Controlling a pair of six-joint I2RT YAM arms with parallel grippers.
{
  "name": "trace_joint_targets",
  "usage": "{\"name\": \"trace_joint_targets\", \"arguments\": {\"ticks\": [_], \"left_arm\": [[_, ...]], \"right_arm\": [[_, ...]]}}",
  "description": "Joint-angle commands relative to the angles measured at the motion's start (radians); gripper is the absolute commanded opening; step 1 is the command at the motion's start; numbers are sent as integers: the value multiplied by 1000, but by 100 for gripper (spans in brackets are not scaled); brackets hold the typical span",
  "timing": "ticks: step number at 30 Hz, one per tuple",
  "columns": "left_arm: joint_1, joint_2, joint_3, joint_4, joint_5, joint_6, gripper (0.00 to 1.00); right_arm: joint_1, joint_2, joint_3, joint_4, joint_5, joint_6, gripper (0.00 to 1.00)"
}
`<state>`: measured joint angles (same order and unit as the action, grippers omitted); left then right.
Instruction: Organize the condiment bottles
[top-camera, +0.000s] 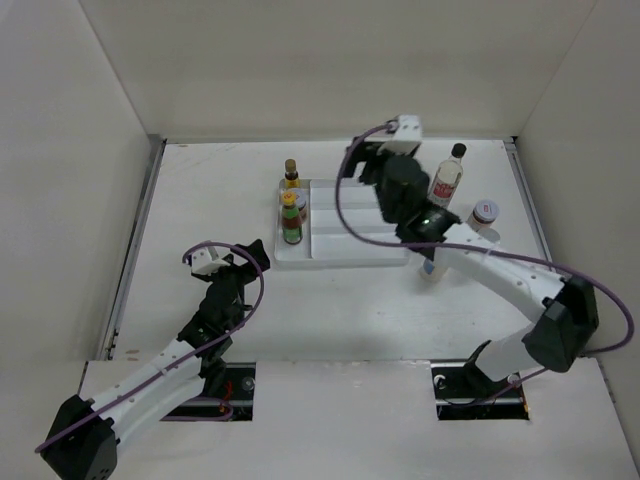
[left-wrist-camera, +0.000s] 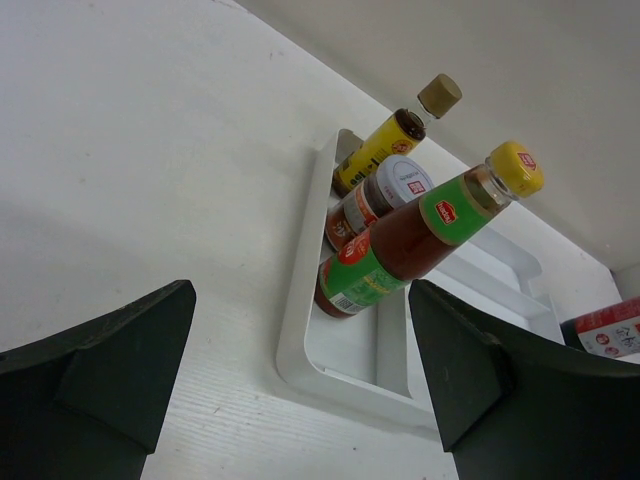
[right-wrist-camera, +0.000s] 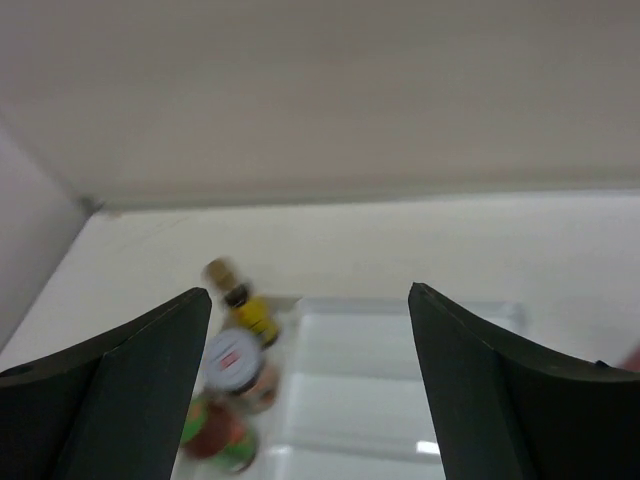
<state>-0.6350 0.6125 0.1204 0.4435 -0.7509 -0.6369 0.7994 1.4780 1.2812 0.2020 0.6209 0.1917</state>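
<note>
Condiment bottles (top-camera: 293, 203) were partly sorted. The small yellow bottle (top-camera: 291, 173), one silver-lidded jar (left-wrist-camera: 388, 190) and the yellow-capped green bottle (top-camera: 291, 224) stood upright in a row in the left compartment of the white tray (top-camera: 350, 252). Not yet placed: the tall dark-capped bottle (top-camera: 447, 178), upright on the table (top-camera: 220, 190) off the tray's right end, with a second silver-lidded jar (top-camera: 484, 211) near it. A pale object under the right forearm was mostly hidden and could not be identified. The right gripper (right-wrist-camera: 310, 292) was wide open and held nothing, and the sorted row lay ahead of its fingertips, toward their left. Key relation: the tall dark-capped bottle was not ahead of these fingers but off to their right and somewhat behind, alongside the wrist, with its long axis vertical. The left gripper (top-camera: 248, 252) was also wide open and empty. The row lay ahead of it, and the tall dark-capped bottle was well apart, across the tray. Judgement: the right arm was the nearer one. The next move would need the wrist drawn back and swung right so the fingers close across the upright body. The forearm looked close enough to knock the bottle or the jar.
</note>
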Motion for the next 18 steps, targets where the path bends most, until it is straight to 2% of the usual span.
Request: {"name": "trace_joint_targets", "arguments": {"ticks": [1, 5, 11, 14, 18], "left_arm": [[4, -2, 1, 24, 12, -12, 89], [5, 15, 1, 31, 22, -17, 89], [13, 15, -2, 35, 28, -18, 90], [16, 18, -2, 35, 36, -18, 90], [16, 35, -2, 41, 41, -18, 90]], "right_arm": [[-206, -77, -14, -73, 89, -35, 89], [-425, -78, -13, -137, 140, -46, 98], [-556, 22, 23, -184, 48, -23, 100], [-582, 70, 43, -193, -32, 0, 97], [-607, 120, 63, -190, -55, 8, 84]]}}
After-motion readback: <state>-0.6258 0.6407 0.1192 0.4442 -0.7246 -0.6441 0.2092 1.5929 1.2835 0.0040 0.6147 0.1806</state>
